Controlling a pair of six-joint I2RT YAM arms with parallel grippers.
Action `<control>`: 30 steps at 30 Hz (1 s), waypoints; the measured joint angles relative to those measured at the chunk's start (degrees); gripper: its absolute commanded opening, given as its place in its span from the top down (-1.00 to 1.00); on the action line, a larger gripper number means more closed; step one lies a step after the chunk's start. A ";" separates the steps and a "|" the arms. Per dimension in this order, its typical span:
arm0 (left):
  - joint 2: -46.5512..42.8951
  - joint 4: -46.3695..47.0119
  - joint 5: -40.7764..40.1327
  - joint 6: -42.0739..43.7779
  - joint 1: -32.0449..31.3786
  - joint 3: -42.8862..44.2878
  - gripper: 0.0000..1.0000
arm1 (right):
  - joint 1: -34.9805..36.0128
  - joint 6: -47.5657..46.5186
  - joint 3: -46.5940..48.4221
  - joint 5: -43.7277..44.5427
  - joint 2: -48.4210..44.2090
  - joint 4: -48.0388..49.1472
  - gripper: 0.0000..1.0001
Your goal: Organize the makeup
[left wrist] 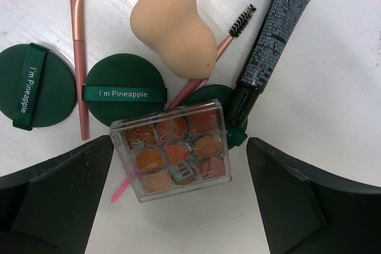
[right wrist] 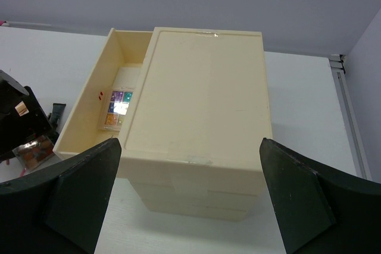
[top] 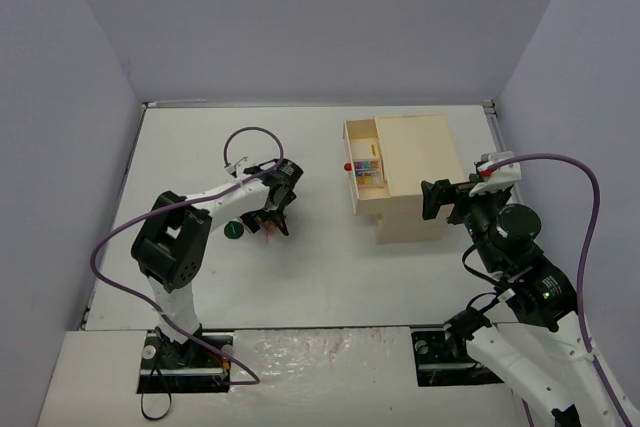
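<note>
In the left wrist view an orange-pink clear-cased palette [left wrist: 172,150] lies on the white table between the fingers of my open left gripper [left wrist: 181,203], untouched. Behind it lie dark green round puffs [left wrist: 124,93], a beige sponge [left wrist: 172,28], a black tube [left wrist: 271,34], a spoolie brush [left wrist: 241,21] and a pink brush [left wrist: 77,46]. In the top view the left gripper [top: 272,209] hovers over this pile. My right gripper [top: 440,199] is open and empty, just in front of the beige drawer box [right wrist: 202,117].
The box [top: 410,177] has its top drawer [top: 362,162] pulled out to the left. A multicoloured glitter palette [right wrist: 118,108] lies inside, and a red knob [top: 348,165] sits on its front. One green puff [top: 234,230] lies left of the pile.
</note>
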 measured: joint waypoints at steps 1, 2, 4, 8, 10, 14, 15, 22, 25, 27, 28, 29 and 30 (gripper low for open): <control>0.04 -0.05 0.01 -0.18 0.00 0.00 -0.82 | 0.00 0.00 0.00 0.00 0.01 0.00 -1.00; 0.08 -0.08 0.02 -0.36 0.00 0.00 -0.79 | 0.00 0.00 0.00 0.00 0.02 0.00 -1.00; 0.24 -0.08 0.14 -0.66 0.00 0.00 -0.75 | 0.00 0.02 0.00 -0.01 0.00 0.00 -1.00; 0.42 -0.12 0.43 -0.93 0.00 0.00 -0.65 | 0.00 0.02 0.00 -0.02 0.00 0.00 -1.00; 0.42 -0.27 0.44 -1.02 0.00 0.00 -0.58 | 0.00 0.02 0.00 -0.02 0.00 0.00 -1.00; 0.42 -0.86 0.46 -1.16 0.00 0.00 -0.53 | 0.00 0.07 -0.02 -0.02 0.00 0.00 -1.00; 0.42 -1.03 0.46 -1.18 0.00 0.00 -0.53 | 0.00 0.16 -0.02 -0.02 0.00 0.00 -1.00; 1.74 -1.19 1.04 -1.34 0.00 0.00 -0.59 | 0.00 0.43 -0.04 -0.02 0.00 0.00 -1.00; 2.38 -1.26 1.29 -1.33 0.00 0.00 -0.61 | 0.00 0.44 -0.04 -0.02 0.00 0.00 -1.00; 2.46 -1.27 1.28 -1.33 0.00 0.00 -0.59 | 0.00 0.44 -0.04 -0.02 0.00 0.00 -1.00; 2.46 -1.28 1.27 -1.33 0.00 0.00 -0.56 | 0.00 0.44 -0.04 -0.02 0.00 0.00 -1.00; 2.46 -1.28 1.28 -1.33 0.00 0.00 -0.52 | 0.00 0.44 -0.04 -0.02 0.00 0.00 -1.00; 2.46 -1.28 1.29 -1.33 0.00 0.00 -0.47 | 0.00 0.44 -0.04 -0.02 0.00 0.00 -1.00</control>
